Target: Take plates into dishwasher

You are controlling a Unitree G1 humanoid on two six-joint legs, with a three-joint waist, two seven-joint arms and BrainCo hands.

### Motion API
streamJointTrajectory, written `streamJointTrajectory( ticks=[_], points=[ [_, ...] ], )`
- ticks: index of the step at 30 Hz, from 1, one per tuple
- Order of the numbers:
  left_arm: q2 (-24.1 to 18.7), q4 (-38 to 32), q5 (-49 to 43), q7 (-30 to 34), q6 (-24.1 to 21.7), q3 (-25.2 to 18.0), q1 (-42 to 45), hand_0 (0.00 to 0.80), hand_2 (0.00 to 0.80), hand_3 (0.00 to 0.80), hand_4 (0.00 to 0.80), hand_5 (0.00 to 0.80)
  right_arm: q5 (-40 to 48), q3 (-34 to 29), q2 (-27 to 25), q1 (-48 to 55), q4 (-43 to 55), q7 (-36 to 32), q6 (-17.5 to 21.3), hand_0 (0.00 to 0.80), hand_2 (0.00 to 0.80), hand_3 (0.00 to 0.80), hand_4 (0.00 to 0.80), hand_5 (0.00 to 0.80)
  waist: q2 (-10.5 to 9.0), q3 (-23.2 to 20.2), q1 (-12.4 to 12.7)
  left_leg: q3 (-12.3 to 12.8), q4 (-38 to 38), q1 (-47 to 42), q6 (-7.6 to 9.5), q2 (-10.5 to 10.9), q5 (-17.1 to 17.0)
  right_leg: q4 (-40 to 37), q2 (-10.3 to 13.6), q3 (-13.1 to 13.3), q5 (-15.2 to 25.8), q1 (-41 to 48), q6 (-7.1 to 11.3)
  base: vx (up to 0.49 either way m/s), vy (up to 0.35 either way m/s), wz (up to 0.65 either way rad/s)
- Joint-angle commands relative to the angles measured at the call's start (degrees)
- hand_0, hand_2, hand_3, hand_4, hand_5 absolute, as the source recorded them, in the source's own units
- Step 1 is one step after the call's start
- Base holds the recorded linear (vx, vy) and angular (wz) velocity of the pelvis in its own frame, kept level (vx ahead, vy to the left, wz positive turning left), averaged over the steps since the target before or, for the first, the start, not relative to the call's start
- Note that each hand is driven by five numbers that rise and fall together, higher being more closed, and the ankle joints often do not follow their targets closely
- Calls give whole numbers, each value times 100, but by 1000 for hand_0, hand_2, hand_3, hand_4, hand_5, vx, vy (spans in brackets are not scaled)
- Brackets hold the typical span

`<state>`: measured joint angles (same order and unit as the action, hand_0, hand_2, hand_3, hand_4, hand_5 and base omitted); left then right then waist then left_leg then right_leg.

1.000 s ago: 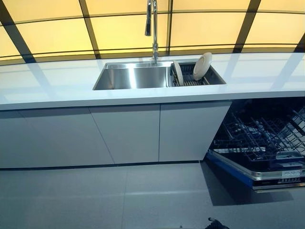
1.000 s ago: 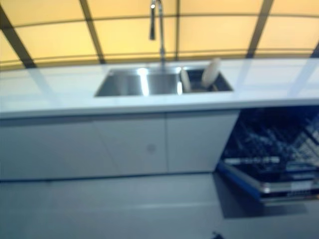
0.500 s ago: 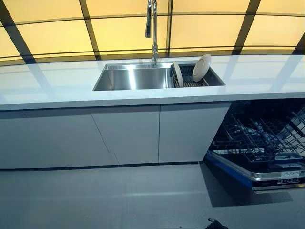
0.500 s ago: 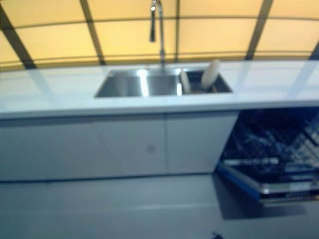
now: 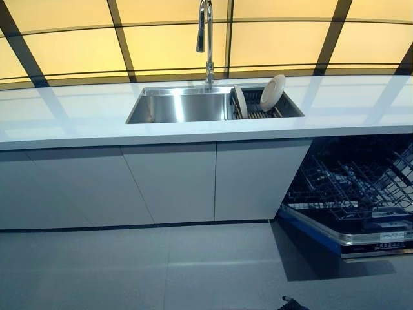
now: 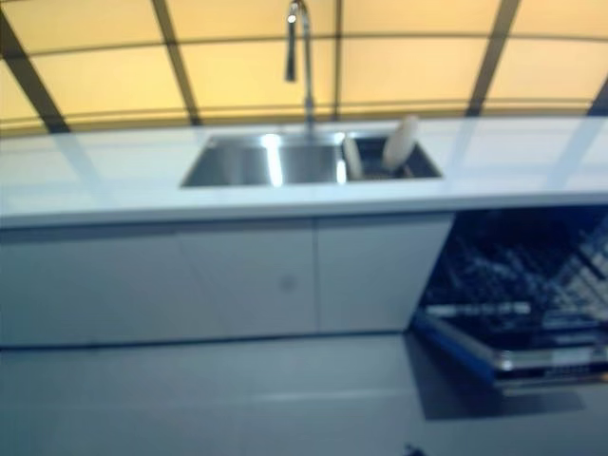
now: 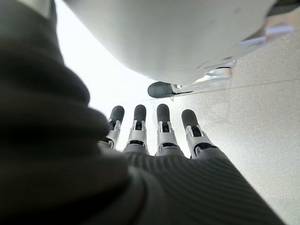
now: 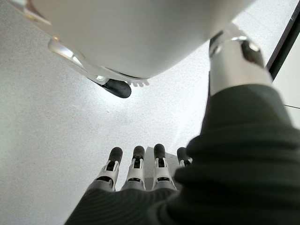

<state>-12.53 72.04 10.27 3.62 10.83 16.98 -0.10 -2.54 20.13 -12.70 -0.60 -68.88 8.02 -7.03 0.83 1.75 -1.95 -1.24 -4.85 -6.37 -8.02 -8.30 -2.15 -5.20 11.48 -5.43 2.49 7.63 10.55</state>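
Near: my left hand (image 7: 154, 140) and right hand (image 8: 136, 171) hang empty, fingers straight | Mid: dishwasher (image 5: 352, 194) open, rack out, low right | Far: plates (image 5: 273, 92) upright in sink rack (image 5: 258, 111) | Step: I'd walk close before reaching, then grip the rim.

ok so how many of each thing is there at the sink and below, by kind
plates: 2, both on edge in the rack in the sink
rack: 1
sink: 1
tap: 1
dishwasher: 1, open
total: 6
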Motion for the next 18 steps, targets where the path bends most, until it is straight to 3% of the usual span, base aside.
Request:
streamJointTrajectory(
  ticks=[1, 8, 11, 12, 14, 15, 17, 18],
  points=[
    [249, 174, 37, -86, 0, 109, -380, 0, 0, 0, 0, 0, 66, 40, 135, -443, -167, 5, -28, 0, 0, 0, 0, 0, -157, 528, 148, 268, 43, -182, 909, 889, 349, 291, -851, -69, -217, -54, -751, 0, 0, 0],
    [174, 172, 155, -279, -116, 64, -440, 0, 0, 0, 0, 0, 14, 110, 126, -561, -106, 71, -62, 0, 0, 0, 0, 0, -224, 660, 146, 105, 326, -126, 983, 839, 425, 817, -970, 51, -473, -219, -885, 34, -85, 2],
    [159, 145, 634, -666, -322, -211, -437, 0, 0, 0, 0, 0, 18, 128, 80, -610, -116, -10, -127, 0, 0, 0, 0, 0, -415, 742, 169, 193, 1233, 103, 925, 680, 731, 905, -934, 46, -530, -234, -1051, 80, -149, 4],
    [166, 135, 700, -778, -436, -336, -424, 0, 0, 0, 0, 0, -6, 131, 59, -614, -112, -112, -170, 0, 0, 0, 0, 0, -506, 803, 211, 223, 1836, 302, 899, 667, 662, 925, -889, 21, -507, -230, -1112, 95, -162, 2],
    [188, 140, 785, -721, -538, -510, -360, 0, 0, 0, 0, 0, -188, 199, 6, -606, -103, -235, -207, 0, 0, 0, 0, 0, -553, 980, 330, 245, 3088, 1150, 854, 618, 124, 1031, -937, 81, -479, -223, -1268, 125, -150, -9],
    [211, 147, 814, -625, -538, -574, -340, 0, 0, 0, 0, 0, -308, 226, -18, -604, -158, -283, -300, 0, 0, 0, 0, 0, -459, 1088, 446, 302, 3128, 1629, 770, 662, -210, 1048, -1046, 155, -534, -110, -1290, 198, -60, -18],
    [237, 173, 794, -577, -584, -617, -290, 0, 0, 0, 0, 0, -292, 185, -45, -603, -337, -322, -282, 0, 0, 0, 0, 0, -272, 1199, 580, 482, 2429, 1748, 641, 642, -508, 1026, -1188, 200, -640, 113, -1232, 348, 44, -1],
    [246, 204, 750, -585, -639, -604, -231, 0, 0, 0, 0, 0, -313, 92, -57, -594, -437, -402, -244, 0, 0, 0, 0, 0, -79, 1198, 704, 540, 1497, 1912, 488, 625, -963, 949, -1350, 291, -734, 359, -1200, 493, 86, -14]
  ],
)
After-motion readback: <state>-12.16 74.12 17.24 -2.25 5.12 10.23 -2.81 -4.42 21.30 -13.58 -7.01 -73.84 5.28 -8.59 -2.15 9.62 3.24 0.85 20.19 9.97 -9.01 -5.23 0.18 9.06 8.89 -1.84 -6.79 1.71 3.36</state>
